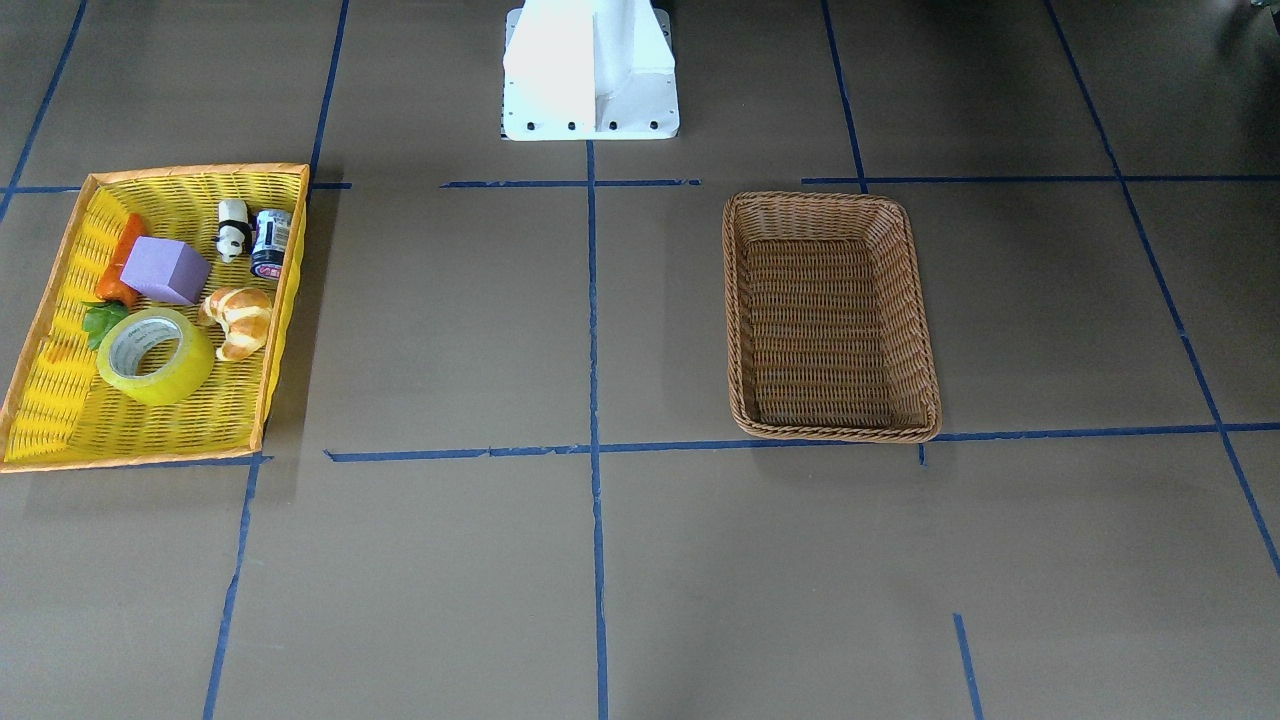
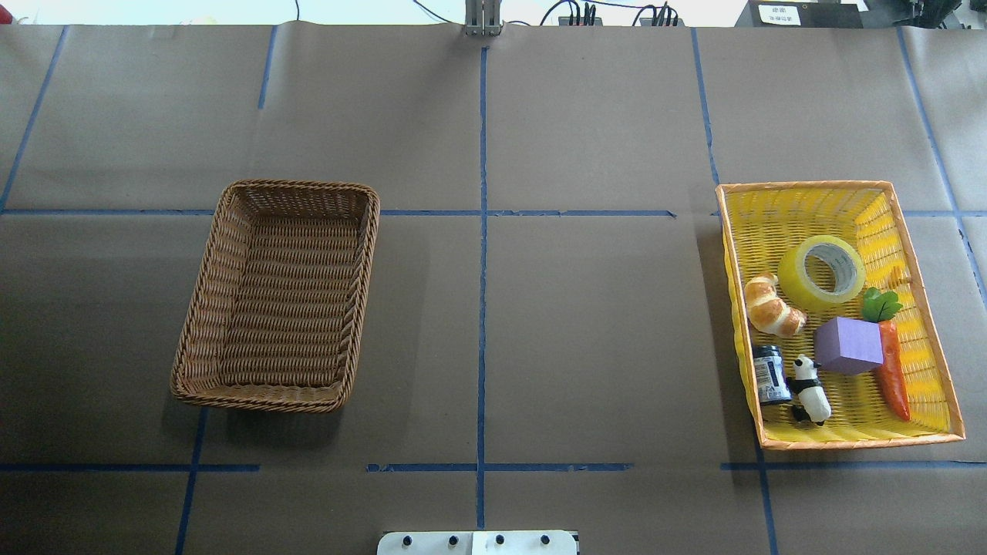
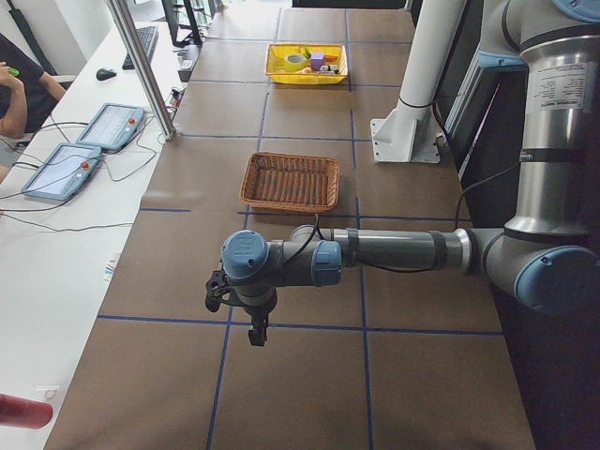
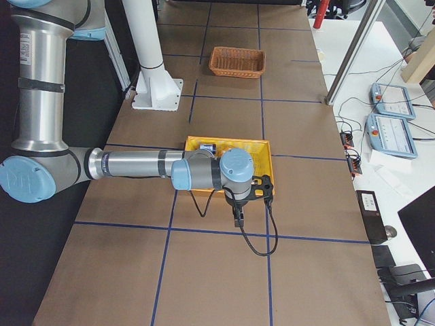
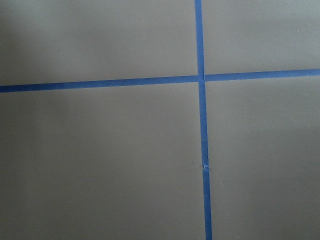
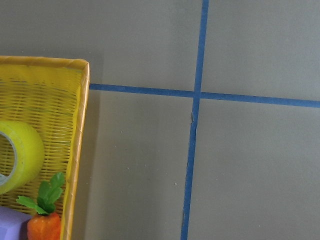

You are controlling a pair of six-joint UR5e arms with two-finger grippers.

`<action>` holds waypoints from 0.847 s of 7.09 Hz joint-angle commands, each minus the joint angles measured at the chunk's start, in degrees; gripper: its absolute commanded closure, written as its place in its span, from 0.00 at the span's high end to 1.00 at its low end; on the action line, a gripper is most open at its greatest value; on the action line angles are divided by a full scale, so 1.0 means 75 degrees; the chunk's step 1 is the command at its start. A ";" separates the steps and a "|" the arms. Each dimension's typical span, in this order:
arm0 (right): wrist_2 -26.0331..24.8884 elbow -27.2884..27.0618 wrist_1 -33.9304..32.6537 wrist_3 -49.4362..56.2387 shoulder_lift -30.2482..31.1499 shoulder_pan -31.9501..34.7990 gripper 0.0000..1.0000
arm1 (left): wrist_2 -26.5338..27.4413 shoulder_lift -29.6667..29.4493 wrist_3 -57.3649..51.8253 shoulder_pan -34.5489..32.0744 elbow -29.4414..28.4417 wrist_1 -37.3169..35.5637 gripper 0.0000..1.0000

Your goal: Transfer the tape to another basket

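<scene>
The yellow tape roll (image 2: pixel 822 268) lies in the bright yellow tray (image 2: pixel 786 208), beside a croissant; it also shows in the front view (image 1: pixel 155 355) and at the right wrist view's left edge (image 6: pixel 15 157). The brown wicker basket (image 2: pixel 370 254) stands empty on the other half of the table (image 1: pixel 735 300). My left gripper (image 3: pixel 255 333) hangs over bare table, well short of the brown basket (image 3: pixel 291 181). My right gripper (image 4: pixel 236 217) hangs just outside the yellow tray's outer side. I cannot tell whether either is open or shut.
The yellow tray (image 1: pixel 60 400) also holds a purple foam cube (image 2: pixel 848 345), a carrot (image 2: pixel 892 374), a croissant (image 2: pixel 771 307), a panda figure (image 2: pixel 811 389) and a small can (image 2: pixel 769 374). Blue tape lines cross the brown table cover. Operators' tablets lie on the side desk (image 3: pixel 84 155).
</scene>
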State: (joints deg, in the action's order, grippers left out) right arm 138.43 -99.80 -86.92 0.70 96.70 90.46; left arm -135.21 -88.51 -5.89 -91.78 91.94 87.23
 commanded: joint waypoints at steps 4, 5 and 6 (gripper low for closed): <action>0.0034 0.0076 0.0023 0.0000 -0.0014 0.0008 1.00 | -0.0043 0.0001 0.0013 0.0014 0.0011 0.0018 1.00; 0.0058 0.0065 0.0023 -0.0011 -0.0014 -0.0003 1.00 | -0.0043 0.0001 0.0013 0.0014 0.0011 0.0018 1.00; 0.0081 0.0030 0.0023 -0.0012 -0.0014 -0.0003 1.00 | -0.0054 -0.0011 0.0024 0.0014 0.0011 0.0018 1.00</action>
State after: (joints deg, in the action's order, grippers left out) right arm 138.85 -99.37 -86.75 0.64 96.59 90.46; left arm -135.55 -88.52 -5.78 -91.69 92.02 87.36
